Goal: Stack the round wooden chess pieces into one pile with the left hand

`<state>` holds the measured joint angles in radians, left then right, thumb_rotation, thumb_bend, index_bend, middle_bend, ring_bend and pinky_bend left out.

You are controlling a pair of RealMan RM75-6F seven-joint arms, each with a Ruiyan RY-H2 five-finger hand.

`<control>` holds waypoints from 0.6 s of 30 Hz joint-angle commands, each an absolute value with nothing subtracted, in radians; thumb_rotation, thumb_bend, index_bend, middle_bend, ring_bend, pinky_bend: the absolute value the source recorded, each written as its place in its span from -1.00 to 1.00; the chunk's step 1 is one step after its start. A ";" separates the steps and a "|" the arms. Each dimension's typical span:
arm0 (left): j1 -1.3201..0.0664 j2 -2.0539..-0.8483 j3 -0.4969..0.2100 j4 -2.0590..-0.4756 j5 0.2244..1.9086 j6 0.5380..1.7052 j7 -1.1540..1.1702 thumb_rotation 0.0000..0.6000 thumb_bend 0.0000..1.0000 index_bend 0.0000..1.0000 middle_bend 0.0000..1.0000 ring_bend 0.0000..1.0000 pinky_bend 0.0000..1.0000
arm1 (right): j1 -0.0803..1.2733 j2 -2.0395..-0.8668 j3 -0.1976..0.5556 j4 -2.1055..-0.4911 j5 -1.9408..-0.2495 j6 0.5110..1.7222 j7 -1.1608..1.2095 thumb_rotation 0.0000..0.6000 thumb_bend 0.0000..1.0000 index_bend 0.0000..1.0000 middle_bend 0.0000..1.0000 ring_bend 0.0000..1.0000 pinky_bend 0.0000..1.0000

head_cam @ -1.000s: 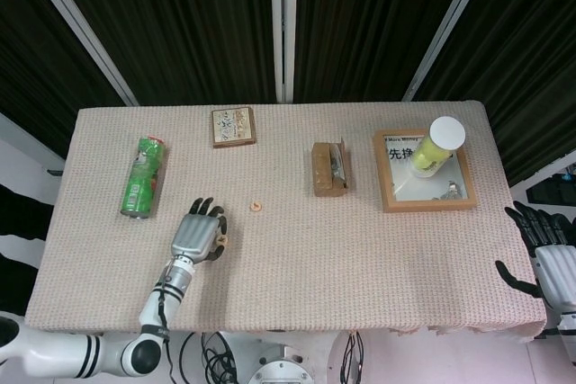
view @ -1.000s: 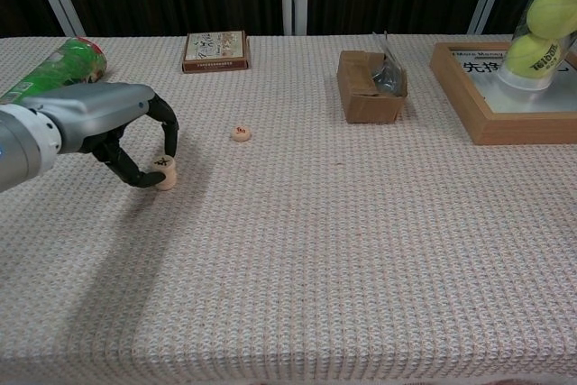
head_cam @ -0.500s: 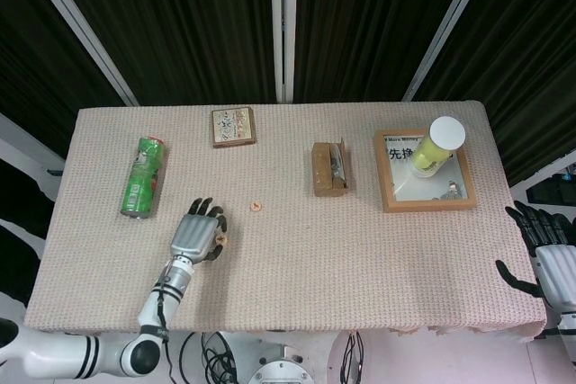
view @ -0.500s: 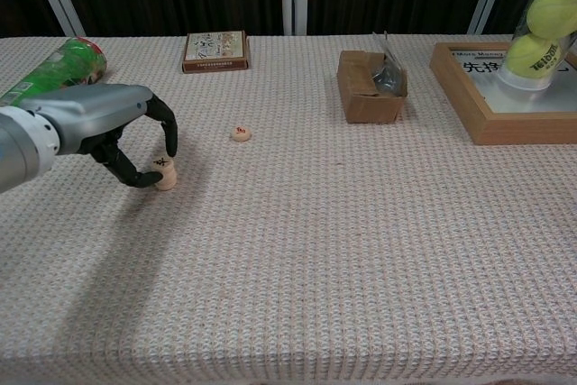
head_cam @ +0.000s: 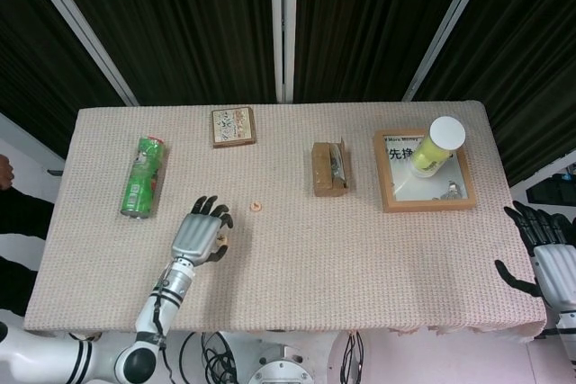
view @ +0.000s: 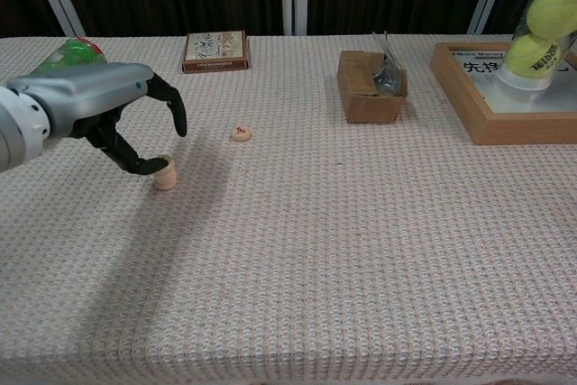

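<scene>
Since the earlier frames, the left robot hand (view: 108, 119) has lifted slightly and its upper fingers (view: 173, 107) have spread away from the small stack of round pale wooden chess pieces (view: 165, 172), where before they curled down over its top. One lower dark fingertip lies on or just over the stack's top rim; whether it touches cannot be confirmed. The left robot hand now holds nothing and stands partly open, palm arched over the beige woven worktop (view: 361, 250). In the head view the same hand (head_cam: 197, 234) hovers with the stack between its thumb and fingers.

The stack stands upright near the worktop's left front area. A single round wooden chess piece with a red mark (view: 240, 132) lies flat, apart from the stack, toward the centre. It is judged to be the remaining piece to add, so the open posture probably serves a release before a reach to it.

The right robot hand (head_cam: 549, 254) rests off the worktop's right edge, fingers spread, holding nothing; the task assigns it no work.

Other items stand well clear: a green cylindrical can lying on its side (head_cam: 142, 177), a small flat printed box (view: 215, 50), an open brown cardboard box (view: 370, 87), and a wooden-framed tray (view: 469, 114) carrying a clear tube of yellow tennis balls (view: 541, 24).
</scene>
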<state>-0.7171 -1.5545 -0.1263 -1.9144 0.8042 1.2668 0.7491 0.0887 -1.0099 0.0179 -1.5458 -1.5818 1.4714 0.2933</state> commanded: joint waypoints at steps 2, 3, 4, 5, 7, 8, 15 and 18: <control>-0.744 -1.547 -0.175 -1.939 0.790 1.281 0.775 1.00 -0.40 -0.26 -0.63 -1.00 -1.00 | 0.091 -1.011 0.017 -1.548 -1.582 1.467 0.287 1.00 -0.44 -1.00 -1.00 -1.00 -1.00; -0.752 -1.551 -0.188 -1.939 0.775 1.279 0.781 1.00 -0.40 -0.26 -0.63 -1.00 -1.00 | 0.090 -1.011 0.016 -1.549 -1.583 1.467 0.286 1.00 -0.44 -1.00 -1.00 -1.00 -1.00; -0.761 -1.554 -0.200 -1.937 0.756 1.275 0.786 1.00 -0.40 -0.26 -0.63 -1.00 -1.00 | 0.090 -1.011 0.016 -1.550 -1.583 1.467 0.285 1.00 -0.44 -1.00 -1.00 -1.00 -1.00; -0.775 -1.561 -0.221 -1.934 0.716 1.266 0.793 1.00 -0.40 -0.26 -0.63 -1.00 -1.00 | 0.090 -1.011 0.016 -1.550 -1.583 1.469 0.285 1.00 -0.44 -1.00 -1.00 -1.00 -1.00; -0.800 -1.570 -0.251 -1.922 0.649 1.249 0.809 1.00 -0.40 -0.26 -0.63 -1.00 -1.00 | 0.089 -1.011 0.016 -1.550 -1.583 1.470 0.286 1.00 -0.44 -1.00 -1.00 -1.00 -1.00; -0.820 -1.577 -0.270 -1.908 0.608 1.240 0.822 1.00 -0.40 -0.26 -0.63 -1.00 -1.00 | 0.089 -1.010 0.016 -1.549 -1.584 1.469 0.288 1.00 -0.44 -1.00 -1.00 -1.00 -1.00; -0.905 -1.640 -0.323 -1.792 0.513 1.233 0.863 1.00 -0.41 -0.27 -0.63 -1.00 -1.00 | 0.089 -1.007 0.016 -1.542 -1.584 1.471 0.310 1.00 -0.44 -1.00 -1.00 -1.00 -1.00; -0.926 -1.663 -0.326 -1.742 0.493 1.226 0.866 1.00 -0.41 -0.27 -0.63 -1.00 -1.00 | 0.090 -1.006 0.016 -1.540 -1.585 1.471 0.316 1.00 -0.44 -1.00 -1.00 -1.00 -1.00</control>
